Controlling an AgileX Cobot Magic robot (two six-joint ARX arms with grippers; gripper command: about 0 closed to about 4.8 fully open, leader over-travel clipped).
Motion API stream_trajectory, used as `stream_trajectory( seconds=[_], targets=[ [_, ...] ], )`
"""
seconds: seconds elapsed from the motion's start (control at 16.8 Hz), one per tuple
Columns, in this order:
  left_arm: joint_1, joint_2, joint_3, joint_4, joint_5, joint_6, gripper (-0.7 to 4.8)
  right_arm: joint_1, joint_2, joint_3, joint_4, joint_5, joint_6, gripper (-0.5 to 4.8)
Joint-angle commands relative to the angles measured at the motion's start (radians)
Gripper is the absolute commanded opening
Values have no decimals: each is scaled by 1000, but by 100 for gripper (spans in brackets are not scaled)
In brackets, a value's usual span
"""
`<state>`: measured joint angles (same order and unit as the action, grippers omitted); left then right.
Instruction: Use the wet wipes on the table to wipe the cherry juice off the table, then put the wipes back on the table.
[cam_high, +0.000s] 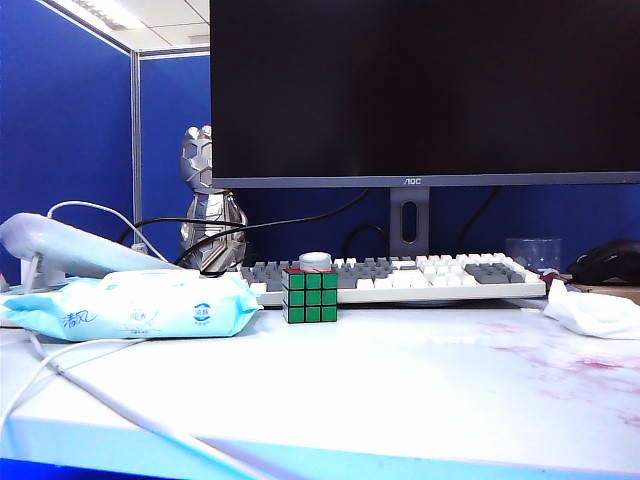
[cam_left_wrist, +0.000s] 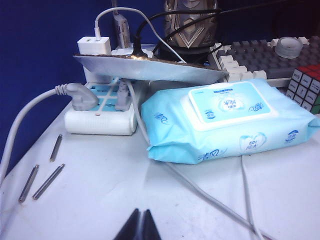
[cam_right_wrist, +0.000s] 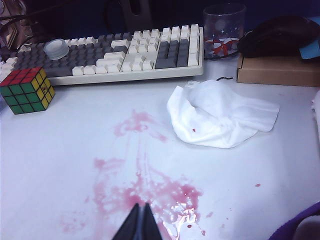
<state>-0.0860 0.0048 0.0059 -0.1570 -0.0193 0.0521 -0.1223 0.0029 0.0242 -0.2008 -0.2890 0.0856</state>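
We see the table stained at the exterior view's right with cherry juice, unwiped. The wet wipes lie crumpled just beyond it, before the keyboard, within reach. The packet looks sealed. Left gripper and right gripper hover pressed together, empty.

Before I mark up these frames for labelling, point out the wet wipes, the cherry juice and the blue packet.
wet wipes (cam_right_wrist: 220, 117): right wrist view, middle of the crumpled white wad.
cherry juice (cam_right_wrist: 150, 187): right wrist view, densest pink blotch on the table.
blue packet (cam_left_wrist: 230, 122): left wrist view, top face beside the lid.
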Motion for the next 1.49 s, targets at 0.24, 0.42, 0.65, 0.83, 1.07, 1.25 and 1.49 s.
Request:
stream_trajectory(
  seconds=[0.24, 0.42, 0.65, 0.83, 1.07, 1.25, 1.49],
  targets=[
    [2, -3, -1, -14, -3, 0, 23, 0, 0, 0, 0, 21, 0, -1],
    [2, -3, -1, -14, -3, 0, 23, 0, 0, 0, -1, 37, 1, -1],
    [2, -3, -1, -14, -3, 0, 23, 3, 0, 68, 104, 78, 158, -2],
    [2, -3, -1, -14, -3, 0, 23, 11, 63, 258, 68, 98, 153, -2],
    [2, -3, -1, -14, -3, 0, 23, 14, 467, 648, -63, 80, -39, -2],
    [2, -3, -1, -14, -3, 0, 23, 15, 892, 983, -240, 85, -119, -2],
    [2, -3, -1, -14, -3, 0, 23, 16, 1326, 1244, -433, 5, -61, -2]
  ],
)
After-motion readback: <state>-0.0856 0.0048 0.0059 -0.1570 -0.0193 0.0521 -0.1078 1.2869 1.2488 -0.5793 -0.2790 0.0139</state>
